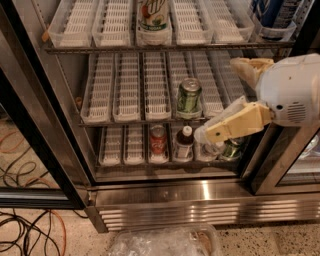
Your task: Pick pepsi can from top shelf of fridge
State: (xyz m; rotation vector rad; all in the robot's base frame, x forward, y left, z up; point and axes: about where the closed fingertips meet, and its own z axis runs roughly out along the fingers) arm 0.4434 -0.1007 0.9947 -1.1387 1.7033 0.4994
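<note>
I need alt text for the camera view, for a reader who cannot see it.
The robot's open end effector hangs at the right before the fridge, beside a green can on the middle rack.

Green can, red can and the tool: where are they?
green can [189, 97]: camera view, middle of its side.
red can [158, 140]: camera view, middle of its side.
tool [215, 99]: camera view, gap between its open fingers, beside the green can.

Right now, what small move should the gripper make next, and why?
Probably raise the cream two-finger gripper: it hangs open by the middle wire rack, near the green aluminium can, while the blue pepsi can sits above on the top wire shelf, upper right.
</note>
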